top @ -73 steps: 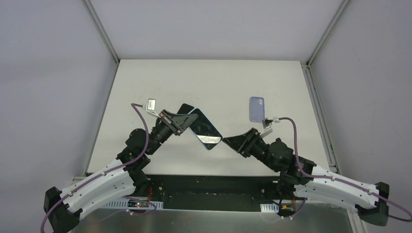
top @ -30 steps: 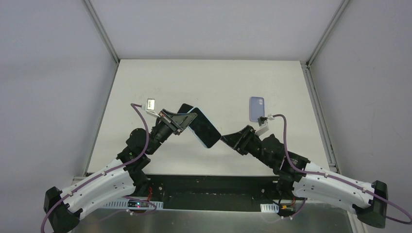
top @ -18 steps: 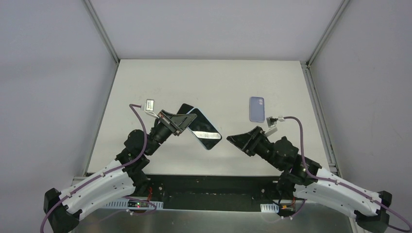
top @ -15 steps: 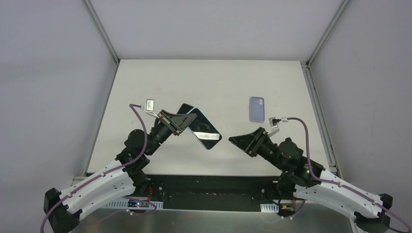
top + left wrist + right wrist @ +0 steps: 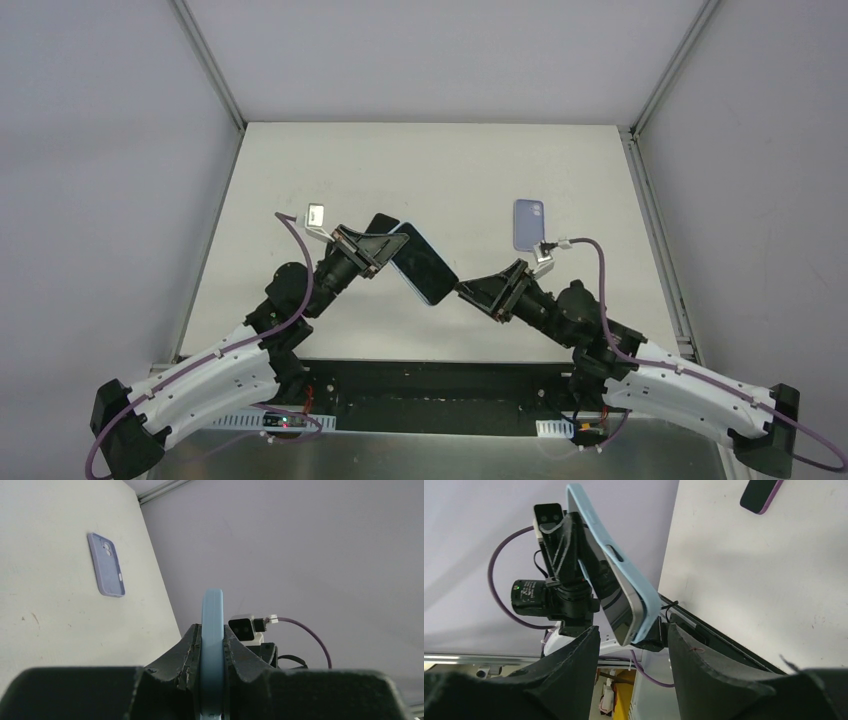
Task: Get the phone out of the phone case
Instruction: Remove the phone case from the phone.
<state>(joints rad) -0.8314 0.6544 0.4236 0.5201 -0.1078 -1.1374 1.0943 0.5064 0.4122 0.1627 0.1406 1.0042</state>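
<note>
Only the right wrist view shows the lower corner of the phone (image 5: 616, 612), inside the light-blue case (image 5: 636, 580), between the wide-apart fingers of the right gripper (image 5: 633, 647); whether they touch it I cannot tell. The left wrist view shows the left gripper (image 5: 212, 647) clamped on the case edge, at bottom centre.

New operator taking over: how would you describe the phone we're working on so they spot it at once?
Over the white table, find the left gripper, which clamps a phone tilted in the air. It has a dark screen and a light blue case, unlike the lilac case lying flat to the right.
</note>
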